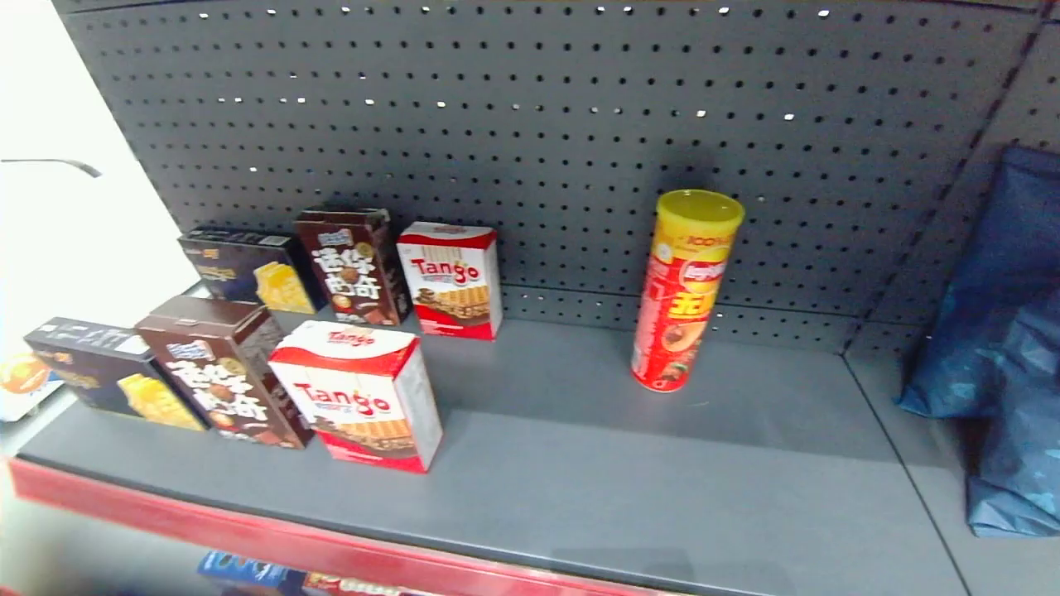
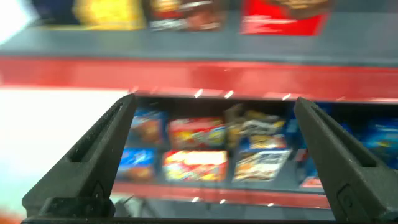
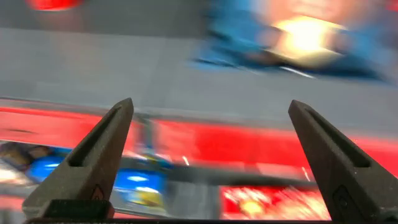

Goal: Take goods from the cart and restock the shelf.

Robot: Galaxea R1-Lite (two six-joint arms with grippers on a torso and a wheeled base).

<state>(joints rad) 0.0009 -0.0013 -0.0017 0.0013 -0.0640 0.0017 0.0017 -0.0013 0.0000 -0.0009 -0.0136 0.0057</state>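
Observation:
On the grey shelf (image 1: 580, 463) stand two rows of snack boxes at the left: dark boxes with yellow print (image 1: 116, 377), brown boxes (image 1: 228, 372) and red-and-white wafer boxes (image 1: 360, 393). A tall red chip can with a yellow lid (image 1: 683, 290) stands alone near the pegboard back wall. My left gripper (image 2: 214, 134) is open and holds nothing, facing the shelf's red front edge (image 2: 199, 74) and the goods on the shelf below it (image 2: 205, 149). My right gripper (image 3: 211, 143) is open too, with nothing in it, before the red edge (image 3: 249, 146) farther right.
Blue bags (image 1: 1002, 331) fill the neighbouring shelf bay at the right. Free shelf floor lies between the wafer boxes and the can, and in front of the can. The lower shelf holds more packaged goods (image 1: 240, 571).

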